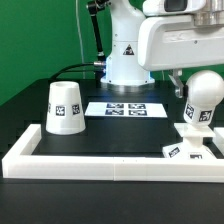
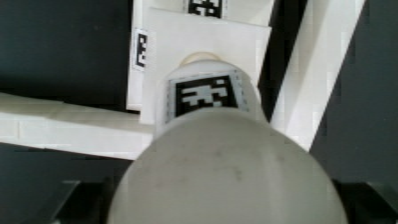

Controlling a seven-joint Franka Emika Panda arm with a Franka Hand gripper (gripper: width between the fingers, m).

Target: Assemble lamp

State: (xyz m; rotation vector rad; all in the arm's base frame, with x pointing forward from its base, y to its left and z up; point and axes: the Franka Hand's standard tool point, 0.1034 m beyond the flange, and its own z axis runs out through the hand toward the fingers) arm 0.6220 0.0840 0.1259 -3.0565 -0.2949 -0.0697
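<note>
The round white bulb [image 1: 206, 93] stands upright at the exterior view's right, with its tagged neck down on the flat angular base [image 1: 190, 147]. My gripper [image 1: 198, 86] is shut on the bulb's round head. In the wrist view the bulb [image 2: 222, 150] fills the space between my dark fingers [image 2: 54, 200], its tagged neck pointing down at the base [image 2: 199, 35]. My gripper [image 2: 217, 208] shows plainly above the bulb in the exterior view. The tapered shade [image 1: 64, 107] stands on the black table at the exterior view's left, apart from the rest.
The marker board [image 1: 125, 108] lies flat in the middle, in front of the robot's white body [image 1: 128, 50]. A low white frame [image 1: 110, 161] runs along the front and the left side. Its bars also show in the wrist view [image 2: 63, 125].
</note>
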